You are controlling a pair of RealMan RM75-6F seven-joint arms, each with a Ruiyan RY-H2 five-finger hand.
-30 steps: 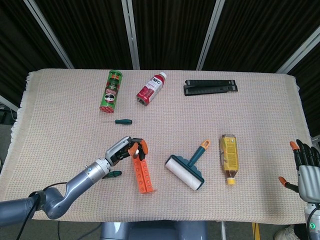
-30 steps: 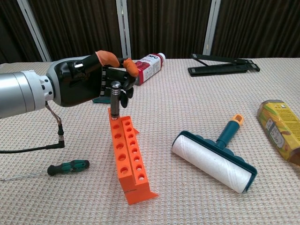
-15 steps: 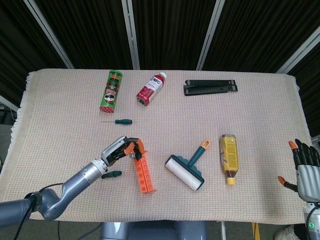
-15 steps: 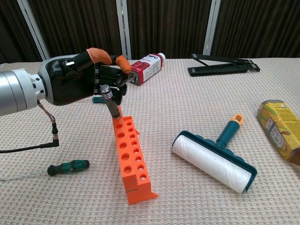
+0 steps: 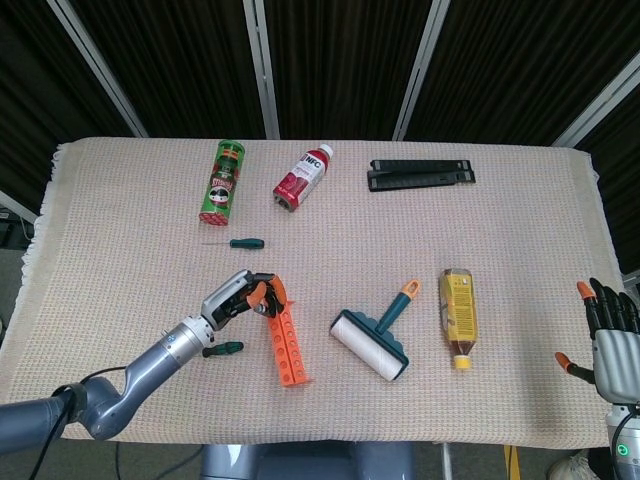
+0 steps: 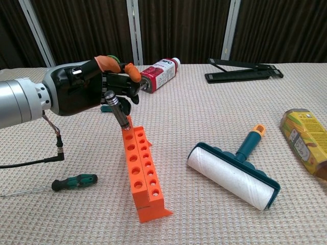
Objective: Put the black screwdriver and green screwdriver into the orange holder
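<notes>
Black screwdriver (image 6: 116,108) stands tilted in the far end hole of the orange holder (image 6: 141,172), its top leaning toward the left hand (image 6: 87,92), whose fingers curl close around it; whether they grip it I cannot tell. A green screwdriver (image 6: 74,181) lies on the cloth just left of the holder. Another green one (image 5: 246,242) lies farther back. The right hand (image 5: 612,343) hangs above the table's edge, fingers spread, holding nothing.

Bright, even overhead light, soft shadows, sharp focus, dark background.
</notes>
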